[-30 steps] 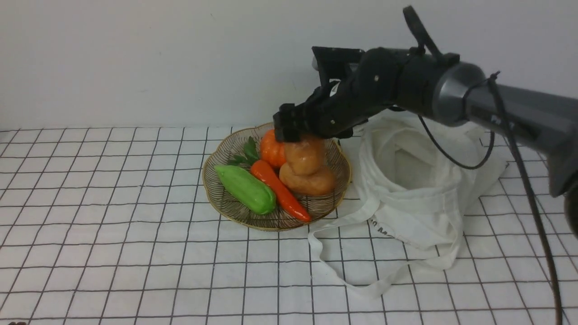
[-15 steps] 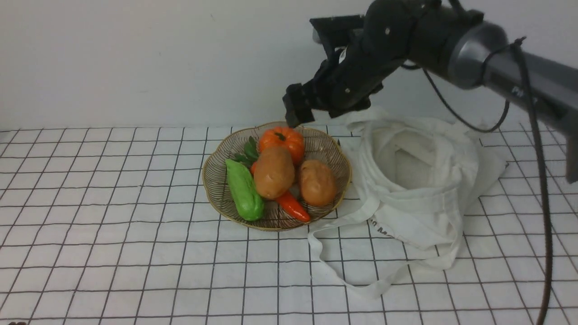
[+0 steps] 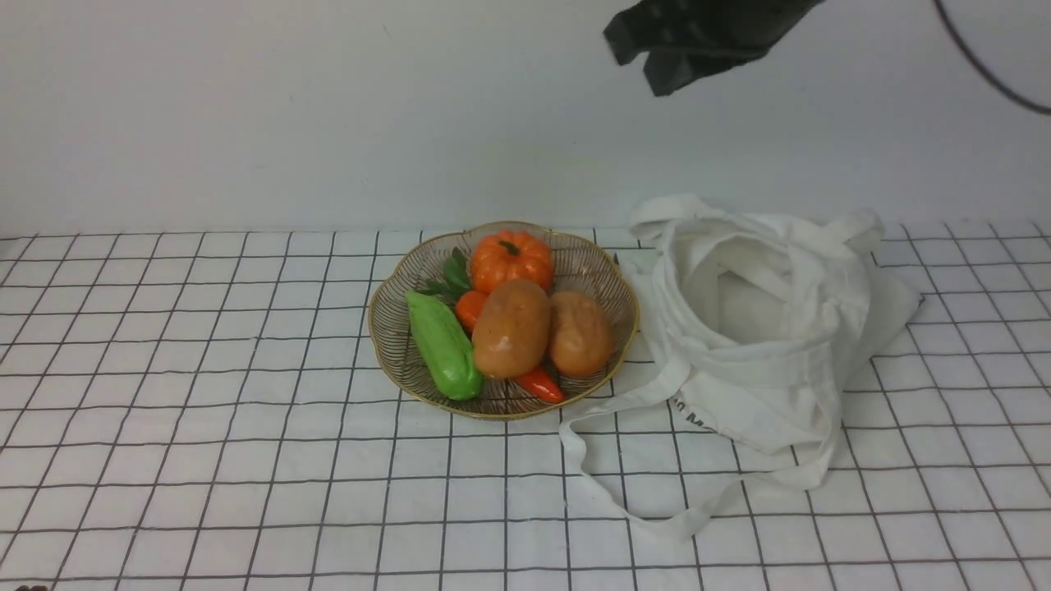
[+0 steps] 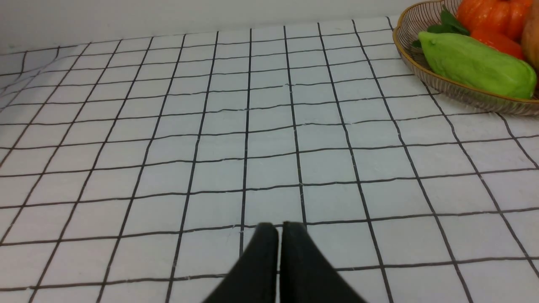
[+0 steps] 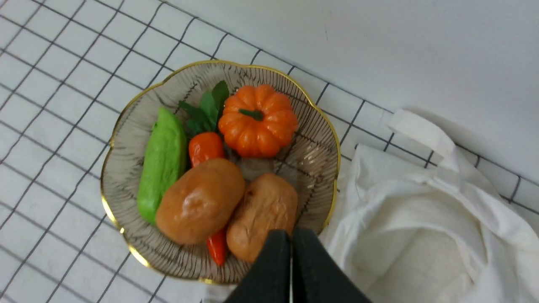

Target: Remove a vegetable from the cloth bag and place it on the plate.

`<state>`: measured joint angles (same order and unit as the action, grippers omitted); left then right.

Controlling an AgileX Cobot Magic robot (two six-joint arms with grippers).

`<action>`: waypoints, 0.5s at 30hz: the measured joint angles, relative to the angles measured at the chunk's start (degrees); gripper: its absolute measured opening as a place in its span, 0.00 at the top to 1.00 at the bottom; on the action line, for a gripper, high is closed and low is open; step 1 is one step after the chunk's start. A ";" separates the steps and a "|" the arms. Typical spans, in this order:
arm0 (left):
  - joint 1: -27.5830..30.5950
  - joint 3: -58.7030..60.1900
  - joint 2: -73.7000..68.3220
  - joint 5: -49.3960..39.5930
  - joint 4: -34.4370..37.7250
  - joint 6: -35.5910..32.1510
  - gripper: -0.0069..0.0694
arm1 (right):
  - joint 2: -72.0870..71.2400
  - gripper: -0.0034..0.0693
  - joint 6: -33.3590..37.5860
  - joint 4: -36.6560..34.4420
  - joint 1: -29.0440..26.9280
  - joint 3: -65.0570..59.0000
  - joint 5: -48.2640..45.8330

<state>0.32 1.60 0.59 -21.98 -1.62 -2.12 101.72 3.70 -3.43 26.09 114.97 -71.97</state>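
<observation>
The vegetable, a smooth brownish-orange potato, lies loose in the wire plate, resting across the carrot. A second, rougher potato lies against it. The white cloth bag slumps open just right of the plate. My right gripper is high above plate and bag, shut and holding nothing. The left gripper, out of the front view, hovers shut over bare cloth left of the plate.
An orange pumpkin, a green vegetable and some green leaves share the plate. The bag's strap loops toward the table's front. A white checked cloth covers the table, with a wall behind.
My right gripper let go of the potato, rose up and to the right, and shut. The potato rolled down onto the carrot, pushing the green vegetable aside.
</observation>
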 joint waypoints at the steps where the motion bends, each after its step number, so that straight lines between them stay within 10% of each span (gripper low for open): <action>1: 0.00 0.00 0.00 0.00 0.00 0.00 0.92 | -4.48 0.97 -0.72 0.29 0.00 -4.41 0.00; 8: 0.00 0.00 0.00 0.00 0.00 0.00 0.92 | -34.68 0.97 -6.66 3.43 0.00 -39.17 5.88; 15: 0.00 0.00 0.00 0.00 0.00 0.00 0.92 | -66.58 0.97 -9.90 3.43 0.00 -78.34 40.57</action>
<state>0.32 1.60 0.59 -21.98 -1.62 -2.12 35.14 -6.20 0.00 26.09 36.62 -31.40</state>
